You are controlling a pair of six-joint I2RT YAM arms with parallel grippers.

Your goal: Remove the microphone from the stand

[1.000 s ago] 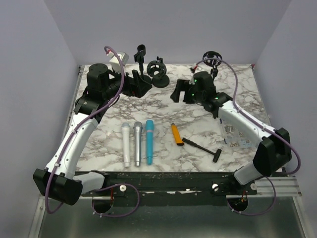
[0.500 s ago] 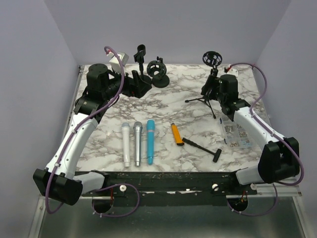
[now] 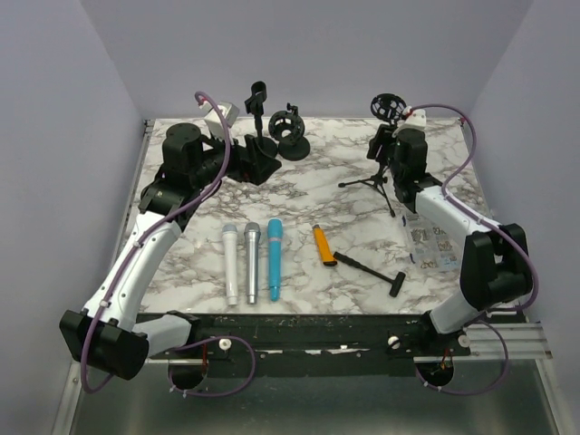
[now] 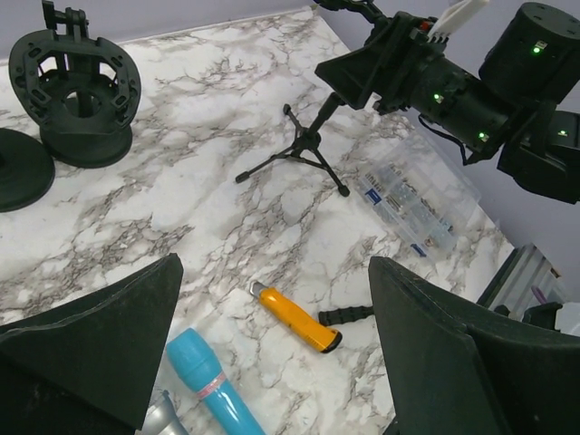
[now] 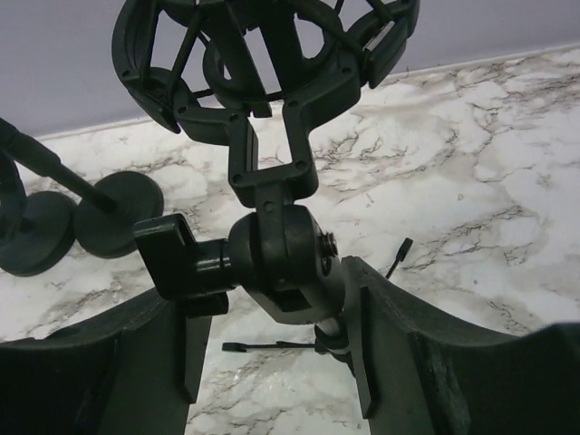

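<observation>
A black tripod stand (image 3: 376,181) with an empty shock mount (image 3: 387,106) stands at the back right. My right gripper (image 3: 388,149) is open around its swivel joint (image 5: 281,254). The right finger (image 5: 381,335) touches the joint, and the knob sits in front of the left finger. Three microphones lie side by side at the front: white (image 3: 231,263), grey (image 3: 251,258) and teal (image 3: 273,258). My left gripper (image 3: 258,163) is open and empty, held above the back left of the table. In the left wrist view it (image 4: 274,272) looks over the teal microphone (image 4: 204,376) and the tripod (image 4: 304,145).
An orange utility knife (image 3: 323,245) and a black hammer-like tool (image 3: 370,272) lie right of the microphones. A clear plastic box (image 3: 433,245) sits at the right edge. A clip stand (image 3: 257,118) and a second shock-mount stand (image 3: 290,131) are at the back.
My right arm swung from the table's centre to the right, and its gripper now sits around the tripod stand's joint. The left arm shifted slightly.
</observation>
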